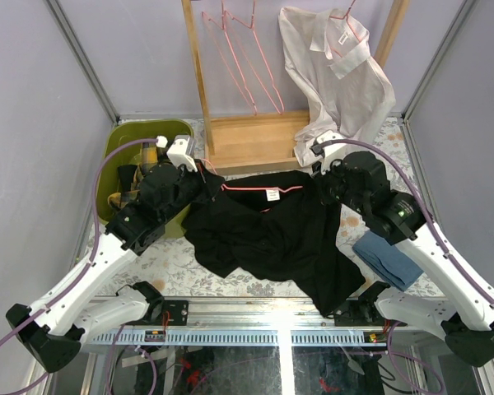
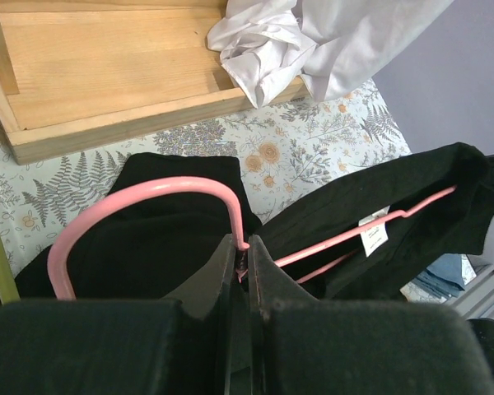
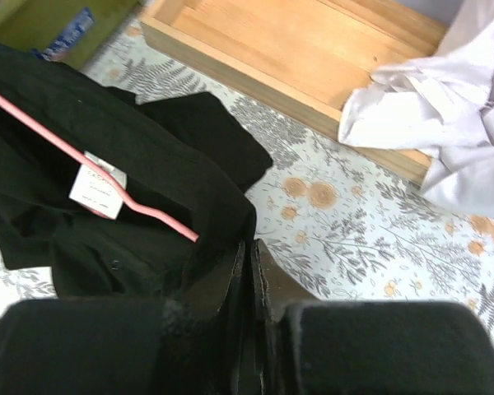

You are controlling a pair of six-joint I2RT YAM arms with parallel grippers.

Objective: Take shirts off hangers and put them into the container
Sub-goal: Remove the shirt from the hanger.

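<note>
A black shirt (image 1: 263,230) lies spread on the table between the arms, with a pink hanger (image 1: 247,188) still inside its collar. My left gripper (image 2: 245,247) is shut on that hanger (image 2: 148,191) just below its curved hook, at the shirt's left shoulder. My right gripper (image 3: 251,245) is shut on the edge of the black shirt (image 3: 148,148) at its right shoulder, beside the hanger's arm (image 3: 107,177). A white shirt (image 1: 337,74) hangs on another pink hanger at the back right. The olive-green container (image 1: 128,144) stands at the left with clothing in it.
A wooden rack (image 1: 251,140) stands at the back, with empty pink hangers (image 1: 239,58) on its rail. A folded blue cloth (image 1: 387,259) lies under my right arm. The white shirt's tail (image 2: 263,49) drapes into the rack's base tray.
</note>
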